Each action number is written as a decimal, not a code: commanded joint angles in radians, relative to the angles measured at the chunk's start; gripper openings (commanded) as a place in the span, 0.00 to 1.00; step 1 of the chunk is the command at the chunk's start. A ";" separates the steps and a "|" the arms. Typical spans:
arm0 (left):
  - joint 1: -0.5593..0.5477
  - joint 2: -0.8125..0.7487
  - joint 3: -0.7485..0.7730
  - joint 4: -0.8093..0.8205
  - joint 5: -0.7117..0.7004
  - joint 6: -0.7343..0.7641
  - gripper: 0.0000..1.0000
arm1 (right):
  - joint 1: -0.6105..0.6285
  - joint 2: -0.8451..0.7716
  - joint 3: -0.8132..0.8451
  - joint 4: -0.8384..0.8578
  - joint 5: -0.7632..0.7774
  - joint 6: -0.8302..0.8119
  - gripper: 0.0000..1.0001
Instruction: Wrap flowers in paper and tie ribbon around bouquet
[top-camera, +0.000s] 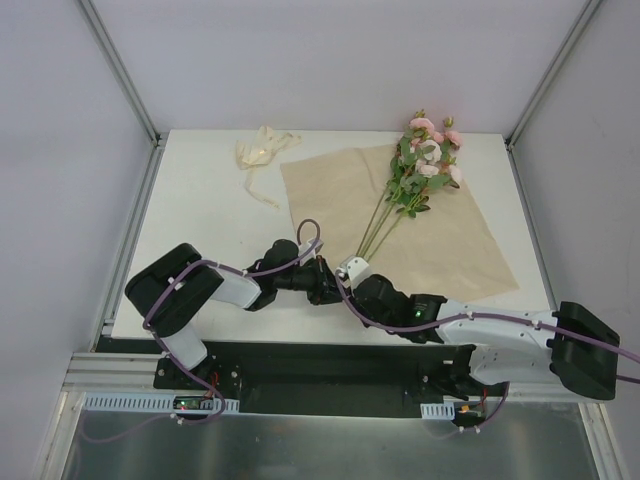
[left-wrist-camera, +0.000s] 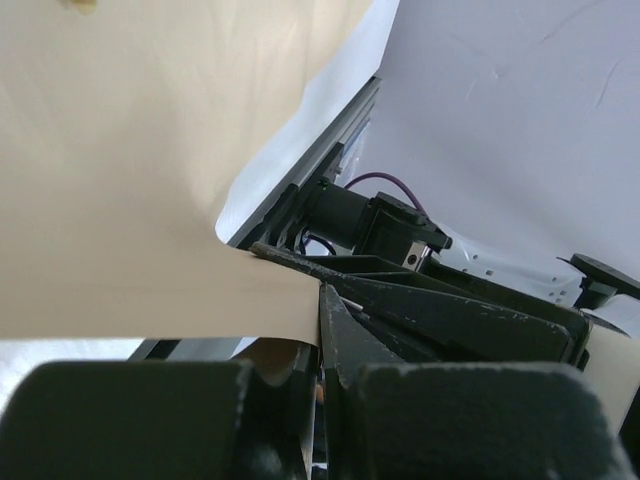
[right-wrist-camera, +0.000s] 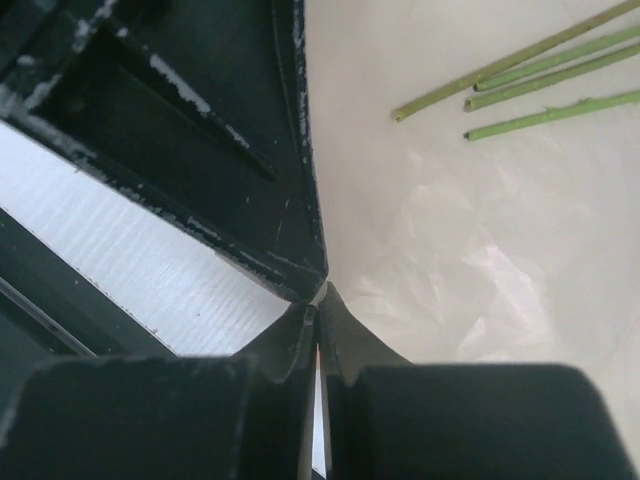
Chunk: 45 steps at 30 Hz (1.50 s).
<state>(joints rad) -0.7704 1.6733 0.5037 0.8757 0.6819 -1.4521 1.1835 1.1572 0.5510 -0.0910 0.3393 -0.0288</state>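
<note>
The paper (top-camera: 450, 245) lies flat on the white table, tan face up. The flowers (top-camera: 430, 160) rest on it, pink blooms at the far right, stems (right-wrist-camera: 530, 75) pointing toward the near corner. The ribbon (top-camera: 262, 152) is bunched at the back left, off the paper. Both grippers meet at the paper's near corner. My left gripper (top-camera: 322, 281) (left-wrist-camera: 322, 292) is shut on the paper (left-wrist-camera: 130, 160), whose edge is lifted and runs between its jaws. My right gripper (top-camera: 357, 305) (right-wrist-camera: 320, 297) is closed on the paper (right-wrist-camera: 480, 230) right beside it, tips almost touching the left fingers (right-wrist-camera: 200, 130).
Grey walls and metal frame posts (top-camera: 125, 70) enclose the table (top-camera: 200, 215). The arm bases sit on a black rail (top-camera: 320, 375) along the near edge. Purple cables (top-camera: 305, 235) loop above the left arm's wrist.
</note>
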 joint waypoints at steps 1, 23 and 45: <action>0.016 0.008 0.002 0.112 0.053 -0.019 0.04 | -0.044 -0.022 0.039 0.019 -0.017 0.012 0.01; 0.163 -0.555 -0.047 -0.646 -0.193 0.616 0.55 | -0.427 0.464 0.601 -0.389 -0.431 -0.359 0.00; 0.256 -0.445 -0.021 -0.655 -0.139 0.631 0.47 | -0.571 0.875 1.130 -0.622 -0.385 -0.672 0.00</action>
<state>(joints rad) -0.5343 1.1969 0.4374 0.2245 0.5003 -0.8402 0.6312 1.9911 1.6028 -0.6651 -0.0631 -0.6346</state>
